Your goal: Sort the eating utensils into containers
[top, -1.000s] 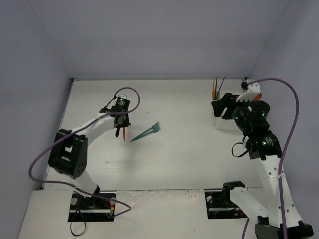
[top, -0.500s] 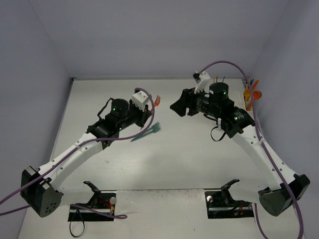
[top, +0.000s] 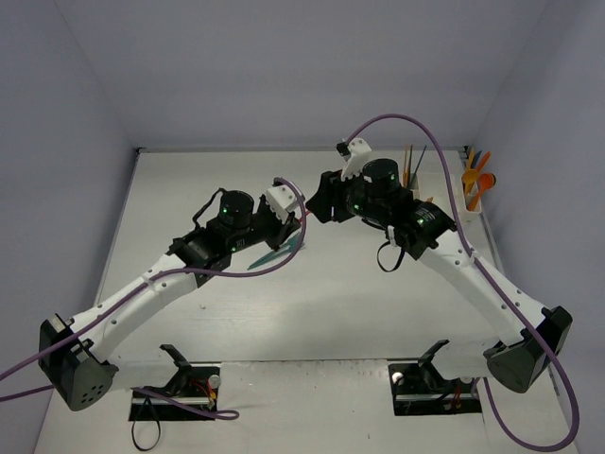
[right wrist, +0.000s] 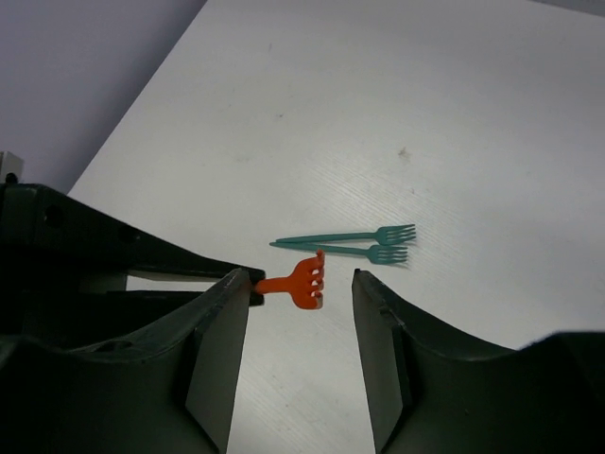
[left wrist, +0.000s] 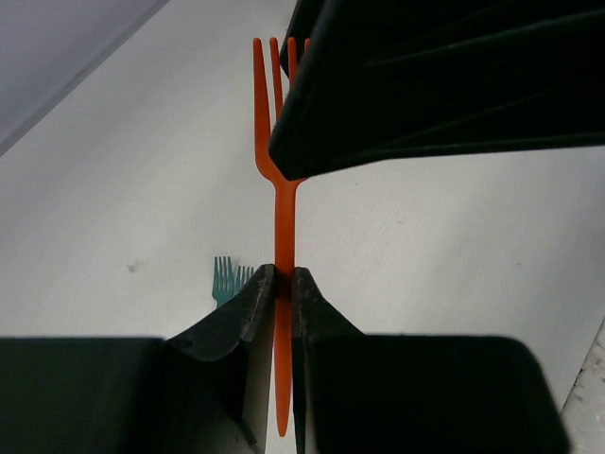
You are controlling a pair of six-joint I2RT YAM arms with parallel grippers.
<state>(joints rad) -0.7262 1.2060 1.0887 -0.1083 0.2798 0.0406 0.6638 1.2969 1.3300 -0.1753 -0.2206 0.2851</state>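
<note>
An orange fork [left wrist: 283,203] is clamped by its handle in my left gripper [left wrist: 284,280], which is shut on it and holds it above the table's middle [top: 293,218]. My right gripper [right wrist: 299,278] faces it, open. The fork's tines [right wrist: 304,281] sit between the right fingers without touching either one. Two teal forks [right wrist: 359,244] lie side by side on the table below [top: 279,252]. A white container [top: 473,197] at the back right holds orange spoons. Thin handles [top: 411,168] stick up behind my right arm.
White tabletop [top: 189,189] ringed by pale walls at the left, back and right. The two arms meet over the middle, and purple cables loop above both. One black finger [left wrist: 435,95] of the right gripper fills the top right of the left wrist view.
Both arms have swung in from the sides to the table's middle. The left one carried the orange fork up to the right gripper, whose jaws have narrowed a little.
</note>
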